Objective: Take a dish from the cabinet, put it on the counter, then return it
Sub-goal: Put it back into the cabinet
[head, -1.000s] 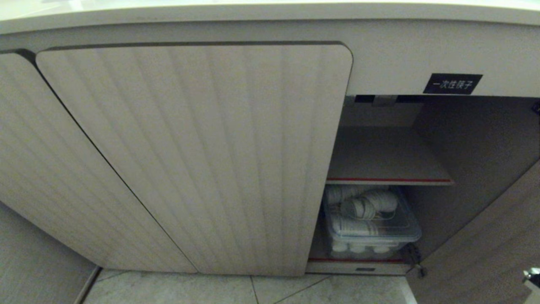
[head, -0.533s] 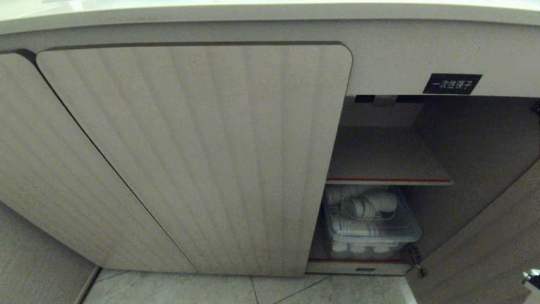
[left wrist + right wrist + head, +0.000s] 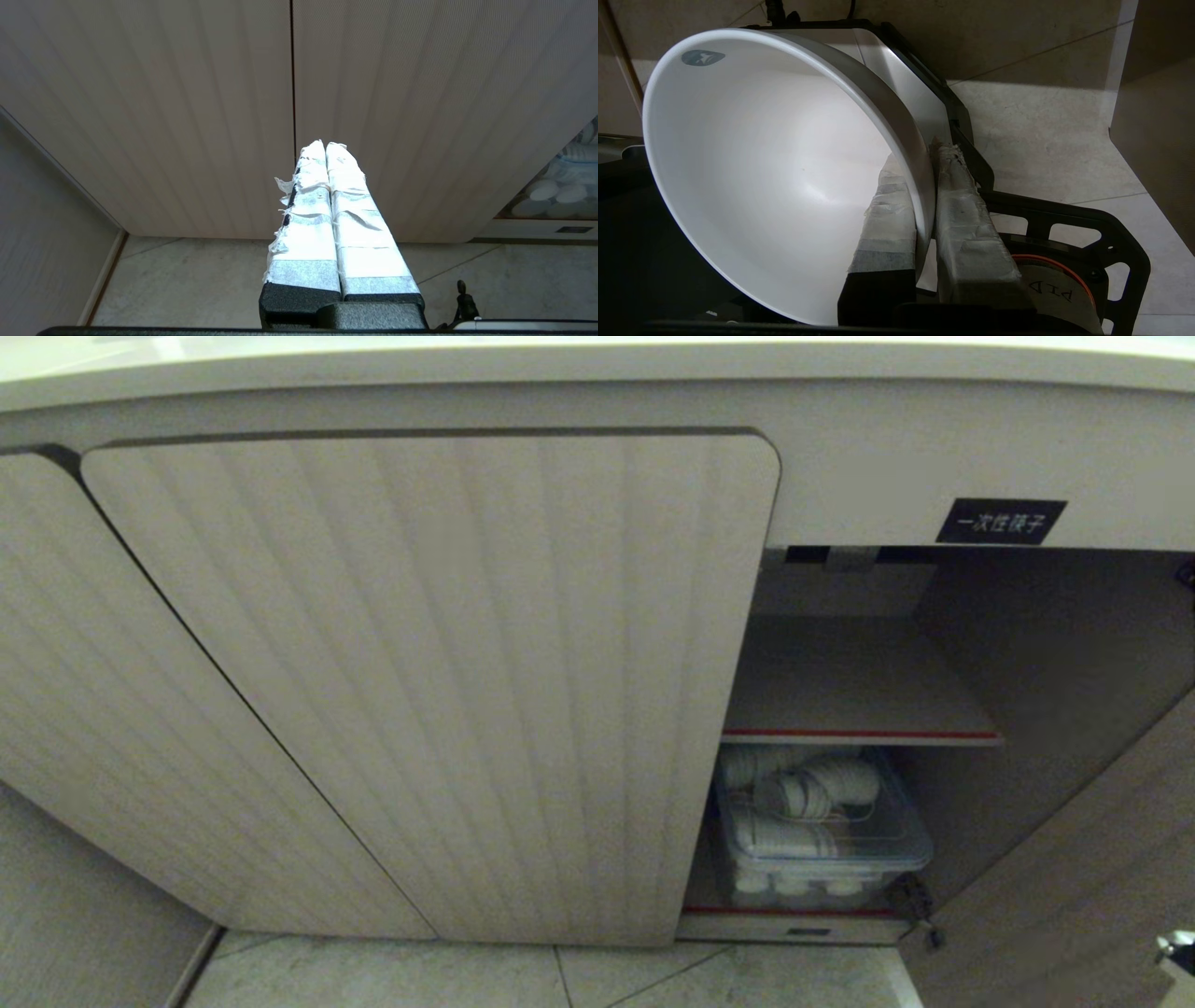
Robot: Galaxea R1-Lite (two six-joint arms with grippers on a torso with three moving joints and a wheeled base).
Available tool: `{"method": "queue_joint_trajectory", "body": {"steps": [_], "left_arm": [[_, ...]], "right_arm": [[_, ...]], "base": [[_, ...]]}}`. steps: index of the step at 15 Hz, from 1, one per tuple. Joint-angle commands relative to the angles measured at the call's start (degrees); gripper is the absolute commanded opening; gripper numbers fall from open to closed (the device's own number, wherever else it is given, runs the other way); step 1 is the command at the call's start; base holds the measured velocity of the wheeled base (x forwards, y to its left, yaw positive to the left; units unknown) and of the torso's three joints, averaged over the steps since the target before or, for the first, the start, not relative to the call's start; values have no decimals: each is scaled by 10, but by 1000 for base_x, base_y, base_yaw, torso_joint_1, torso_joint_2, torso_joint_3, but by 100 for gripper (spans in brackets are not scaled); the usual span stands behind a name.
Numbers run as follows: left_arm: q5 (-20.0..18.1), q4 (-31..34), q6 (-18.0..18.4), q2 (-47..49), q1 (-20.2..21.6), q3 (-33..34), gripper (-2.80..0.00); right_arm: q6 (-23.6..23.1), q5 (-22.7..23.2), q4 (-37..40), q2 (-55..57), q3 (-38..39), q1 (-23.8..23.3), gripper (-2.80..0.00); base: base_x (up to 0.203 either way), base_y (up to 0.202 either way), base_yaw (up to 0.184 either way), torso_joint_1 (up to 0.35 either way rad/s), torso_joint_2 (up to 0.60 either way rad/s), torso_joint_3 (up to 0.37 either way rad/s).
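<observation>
Bowl in my right hand, its rim pinched between the two taped fingers, one inside the white basin and one on the outer wall. The bowl is tilted on its side, mouth toward the wrist camera, over the tiled floor beside the robot's black base frame. A small grey sticker sits near the far rim.

My left hand hangs low before the cabinet, taped fingers pressed together and holding nothing, pointing at the seam between two fluted doors.

From the head camera I see neither arm. The right-hand compartment is open: a bare shelf with a red front edge above, and below it a clear plastic bin packed with white dishes. A black label with white characters sits above the opening, under the front edge of the bench. The open door swings out at lower right.
</observation>
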Motion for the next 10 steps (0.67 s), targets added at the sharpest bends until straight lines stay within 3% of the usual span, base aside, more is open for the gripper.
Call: {"method": "queue_joint_trajectory", "body": {"steps": [1,10], "left_arm": [[0,0,0,0,0,0,-280],[0,0,0,0,0,0,-280]], "right_arm": [[1,-2,2,1,-1,0,-280],[3,-13,-11,5,-9,-9,-280]], "base": [[0,0,0,0,0,0],[0,0,0,0,0,0]]}}
